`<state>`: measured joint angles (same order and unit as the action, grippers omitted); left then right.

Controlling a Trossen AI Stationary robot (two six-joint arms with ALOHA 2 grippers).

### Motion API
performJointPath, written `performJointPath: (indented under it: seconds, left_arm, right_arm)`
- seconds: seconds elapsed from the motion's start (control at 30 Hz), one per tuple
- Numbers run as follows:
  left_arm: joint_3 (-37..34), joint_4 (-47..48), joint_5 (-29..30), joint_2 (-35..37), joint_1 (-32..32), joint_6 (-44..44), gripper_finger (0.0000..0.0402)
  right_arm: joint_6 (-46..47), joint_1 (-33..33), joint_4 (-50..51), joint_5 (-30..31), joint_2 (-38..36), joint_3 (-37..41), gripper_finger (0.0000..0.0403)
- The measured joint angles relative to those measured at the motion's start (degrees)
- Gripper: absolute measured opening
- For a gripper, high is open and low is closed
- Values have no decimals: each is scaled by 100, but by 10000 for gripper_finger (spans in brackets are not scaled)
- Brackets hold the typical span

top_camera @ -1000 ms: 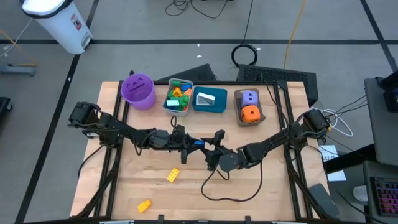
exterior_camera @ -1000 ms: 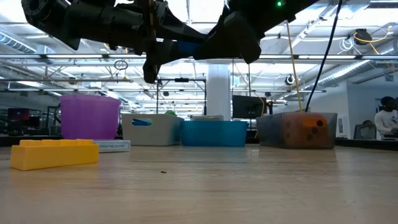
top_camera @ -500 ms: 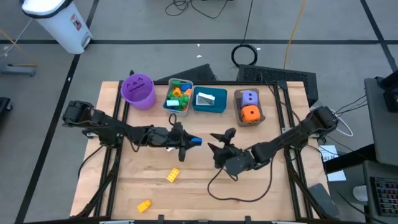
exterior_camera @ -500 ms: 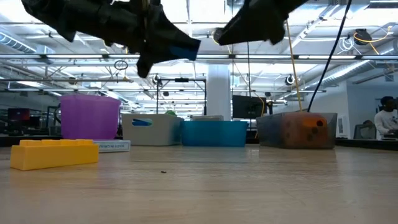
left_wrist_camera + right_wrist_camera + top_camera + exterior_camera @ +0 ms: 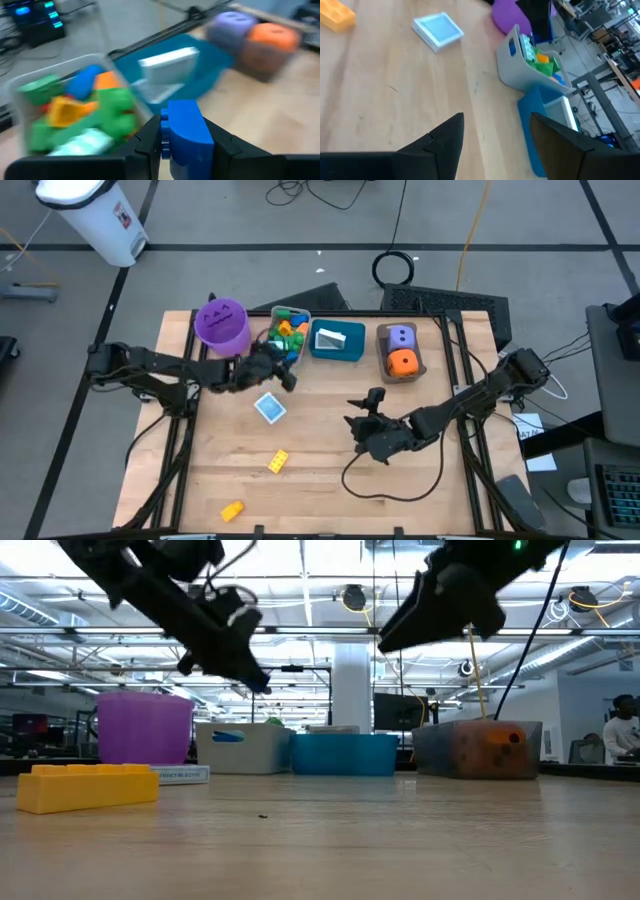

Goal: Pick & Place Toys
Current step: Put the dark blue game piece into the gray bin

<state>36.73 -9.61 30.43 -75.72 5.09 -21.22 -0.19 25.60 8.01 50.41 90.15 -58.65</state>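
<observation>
The table (image 5: pixel 400 480) is being viewed from overhead and level across (wrist cameras sitting close); the grey bin (image 5: pixel 285 348) is being shared.

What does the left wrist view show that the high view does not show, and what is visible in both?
Only the left wrist view clearly shows the blue brick gripped between the left gripper's fingers. Only the high view shows the white and blue card on the table, two yellow bricks and the right gripper, open. Both show the grey bin of bricks, the teal bin and the two dice.
</observation>
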Motion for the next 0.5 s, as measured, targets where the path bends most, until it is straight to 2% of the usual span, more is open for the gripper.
performJointPath:
  seconds: [0.1, 0.23, 0.37, 0.5]
  left_arm:
    - [0, 175, -107, -60, 481, -27, 101]
    - [0, 174, -567, -71, 980, -27, 100]
    - [0, 235, -992, -209, 1286, -59, 123]
    - [0, 263, -1141, -474, 1462, -187, 145]
  right_arm:
    - [-1, -92, -57, -15, 7, 140, 215]
    - [1, -199, -93, -102, 7, 218, 216]
    - [64, -267, -136, -193, 4, 238, 216]
    - [77, -279, -145, -270, 4, 240, 213]
